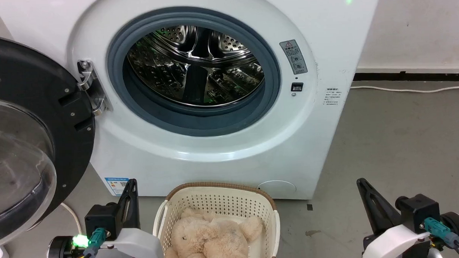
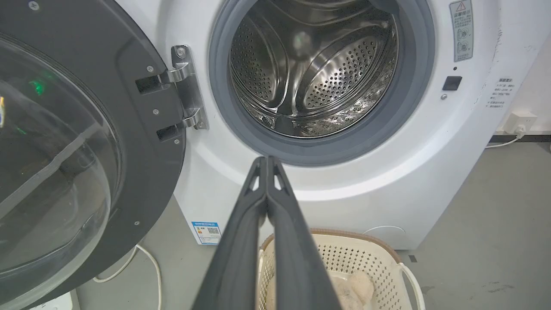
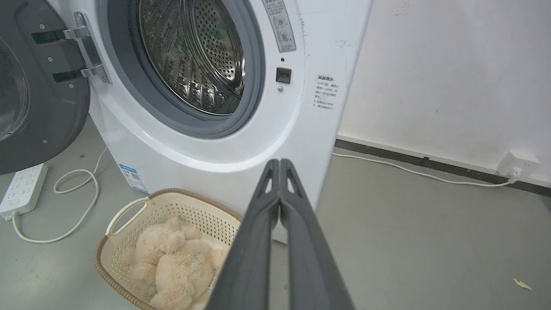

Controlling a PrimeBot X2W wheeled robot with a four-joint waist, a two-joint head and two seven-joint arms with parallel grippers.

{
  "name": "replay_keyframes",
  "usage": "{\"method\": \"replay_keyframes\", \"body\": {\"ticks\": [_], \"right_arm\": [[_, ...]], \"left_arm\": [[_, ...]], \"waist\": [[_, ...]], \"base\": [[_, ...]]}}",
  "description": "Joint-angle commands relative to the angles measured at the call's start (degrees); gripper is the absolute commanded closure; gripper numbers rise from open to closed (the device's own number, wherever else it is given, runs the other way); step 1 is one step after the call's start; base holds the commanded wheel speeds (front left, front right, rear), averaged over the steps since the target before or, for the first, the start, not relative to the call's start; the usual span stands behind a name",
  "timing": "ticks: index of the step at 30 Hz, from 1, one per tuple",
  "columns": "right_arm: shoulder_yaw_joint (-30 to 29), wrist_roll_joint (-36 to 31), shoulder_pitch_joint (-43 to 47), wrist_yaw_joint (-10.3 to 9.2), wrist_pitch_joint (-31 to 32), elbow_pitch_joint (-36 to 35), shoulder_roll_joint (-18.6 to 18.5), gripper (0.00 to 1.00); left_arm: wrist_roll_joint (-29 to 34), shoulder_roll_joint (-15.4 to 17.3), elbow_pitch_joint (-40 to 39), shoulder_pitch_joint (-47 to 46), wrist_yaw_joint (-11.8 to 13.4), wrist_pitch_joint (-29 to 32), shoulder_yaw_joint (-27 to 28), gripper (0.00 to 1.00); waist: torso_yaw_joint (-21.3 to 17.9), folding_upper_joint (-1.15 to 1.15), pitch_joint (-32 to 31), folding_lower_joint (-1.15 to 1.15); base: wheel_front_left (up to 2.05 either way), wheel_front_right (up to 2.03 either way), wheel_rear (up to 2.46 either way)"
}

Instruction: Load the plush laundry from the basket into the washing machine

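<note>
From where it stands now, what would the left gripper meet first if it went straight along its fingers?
Probably the washing machine, on its white front just below the grey door seal. The shut left gripper aims there; depth is unclear.

The washing machine [image 1: 223,159] has its round door [image 1: 27,143] swung fully out to the left, so the grey seal [image 1: 198,122] rings an unblocked mouth into the steel drum [image 1: 197,69]. That door crowds the left side, with a white power strip [image 3: 21,189] on the floor beneath it. The basket [image 1: 220,186] sits tight against the machine's front, under the opening, open-topped, the plush laundry [image 1: 210,240] lying inside. To the right, open grey floor [image 1: 398,146] runs to the wall
</note>
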Motion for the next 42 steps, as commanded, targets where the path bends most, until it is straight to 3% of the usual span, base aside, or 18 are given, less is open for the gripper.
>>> {"method": "replay_keyframes", "body": {"ticks": [1, 25, 26, 42], "right_arm": [[-0.1, -0.3, -0.7, -0.04, 0.0, -0.3, 0.0, 1.00], [-0.1, -0.3, -0.7, -0.04, 0.0, -0.3, 0.0, 1.00], [0.0, 0.0, 0.0, 0.00, 0.0, 0.0, 0.0, 0.00], [0.2, 2.3, 0.7, 0.01, -1.6, 0.7, 0.0, 0.00]], "left_arm": [[0.1, 0.0, -0.3, 1.0, -0.2, 0.0, 0.1, 1.00], [0.1, 0.0, -0.3, 1.0, -0.2, 0.0, 0.1, 1.00], [0.0, 0.0, 0.0, 0.0, 0.0, 0.0, 0.0, 0.00], [-2.8, 0.0, 0.7, 0.6, 0.1, -1.6, -1.0, 0.00]], "waist": [[0.0, 0.00, 0.0, 0.00], [0.0, 0.00, 0.0, 0.00], [0.0, 0.00, 0.0, 0.00], [-0.1, 0.00, 0.2, 0.00]], "base": [[0.00, 0.00, 0.00], [0.00, 0.00, 0.00], [0.00, 0.00, 0.00], [0.00, 0.00, 0.00]]}}
